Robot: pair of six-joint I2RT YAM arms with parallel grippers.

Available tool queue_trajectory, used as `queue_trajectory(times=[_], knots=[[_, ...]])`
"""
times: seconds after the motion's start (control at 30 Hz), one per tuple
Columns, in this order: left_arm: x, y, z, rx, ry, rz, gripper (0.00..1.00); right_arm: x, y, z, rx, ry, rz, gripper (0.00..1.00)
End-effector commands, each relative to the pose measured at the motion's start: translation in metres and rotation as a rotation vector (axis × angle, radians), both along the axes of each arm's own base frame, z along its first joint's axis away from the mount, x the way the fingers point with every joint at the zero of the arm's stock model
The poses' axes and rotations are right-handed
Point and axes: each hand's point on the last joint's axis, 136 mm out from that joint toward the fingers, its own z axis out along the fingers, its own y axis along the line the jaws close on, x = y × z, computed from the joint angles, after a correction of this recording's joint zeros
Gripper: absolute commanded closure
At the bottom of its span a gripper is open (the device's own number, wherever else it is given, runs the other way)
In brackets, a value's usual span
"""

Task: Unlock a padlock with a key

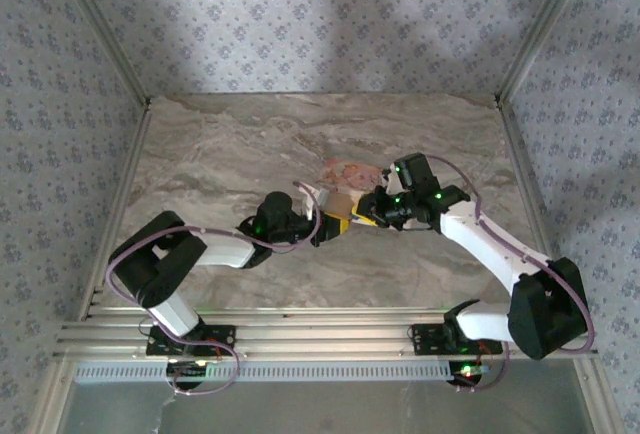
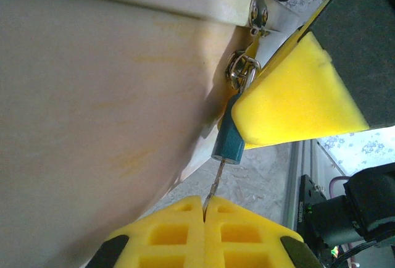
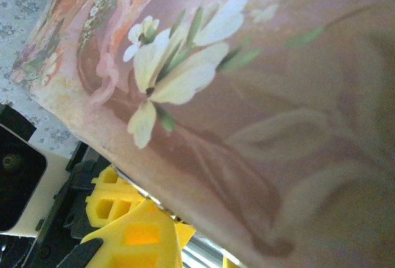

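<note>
Left jaws clenched on the key [image 2: 213,186], tip at or just inside the bottom of the padlock [image 2: 229,139], itself hanging off a clasp [image 2: 244,70] at the box [image 2: 92,126] edge, above the table [image 1: 220,154]. Right jaws: yellow pad [image 2: 296,95] pressed beside the padlock, gripping it. Probably seating the key; next calls for a straight push, then a gentle twist. From the left wrist, key and lock; from the right wrist, floral box print up close.

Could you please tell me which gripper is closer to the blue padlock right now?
Right. The right gripper, holding the padlock, has a yellow finger against it; the left gripper sits below, jaws shut on the key.
</note>
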Motion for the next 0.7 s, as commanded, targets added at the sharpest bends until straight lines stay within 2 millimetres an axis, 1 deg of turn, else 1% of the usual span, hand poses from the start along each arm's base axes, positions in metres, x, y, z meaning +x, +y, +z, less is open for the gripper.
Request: queue_trajectory(times=[0.0,0.13,0.27,0.33,0.5,0.6,0.67], knots=[[0.020,-0.010,0.042,-0.092,-0.139,0.032,1.00,-0.024,0.016,0.005,0.036,0.039,0.120,1.00],[0.018,-0.018,0.045,-0.096,-0.170,0.042,1.00,-0.024,0.023,0.003,0.049,0.049,0.133,1.00],[0.022,-0.017,0.065,-0.250,-0.118,0.034,1.00,-0.027,0.023,-0.002,0.023,0.052,0.145,1.00],[0.024,-0.014,0.069,-0.298,-0.097,0.030,1.00,-0.028,0.025,-0.003,0.035,0.049,0.154,1.00],[0.022,-0.014,0.073,-0.335,-0.096,-0.030,1.00,-0.032,0.027,-0.003,0.058,0.046,0.192,1.00],[0.019,-0.015,0.079,-0.363,-0.095,-0.065,1.00,-0.034,0.024,-0.008,0.046,0.059,0.204,1.00],[0.020,-0.015,0.079,-0.352,-0.097,-0.065,1.00,-0.035,0.021,-0.013,0.026,0.065,0.203,1.00]])
